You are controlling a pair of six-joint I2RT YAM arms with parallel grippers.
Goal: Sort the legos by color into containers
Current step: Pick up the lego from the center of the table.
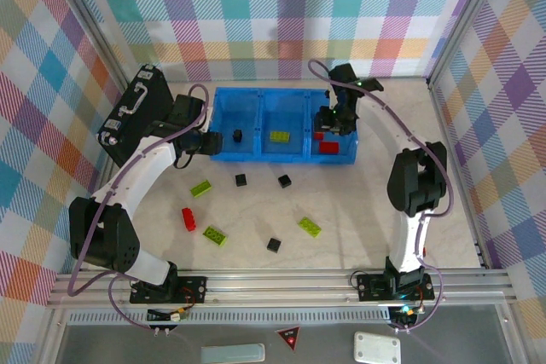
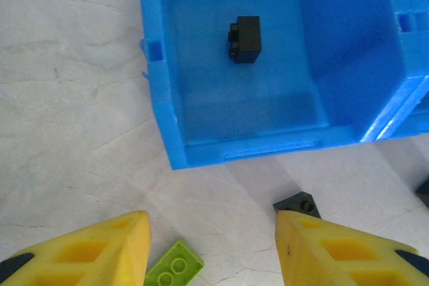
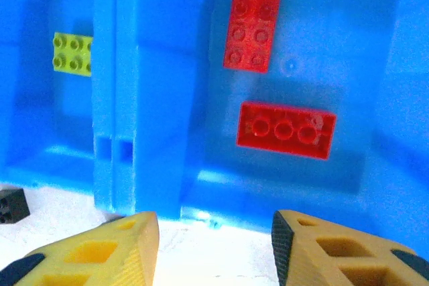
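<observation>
Yellow fingers (image 2: 100, 252) of the left gripper (image 2: 211, 229) gape wide and empty just short of the blue tray (image 2: 201, 153), a lime-green brick (image 2: 173, 266) lying slantwise between them, nearer this arm, while the right gripper (image 3: 214, 226), equally wide, hangs over the red bricks (image 3: 285, 130) in the tray.

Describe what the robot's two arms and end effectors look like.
The left arm and right arm have white links, black joints and a lavender cable running along each. The left end effector and right end effector have yellow wedge-shaped fingers with recessed panels and dark patches.
</observation>
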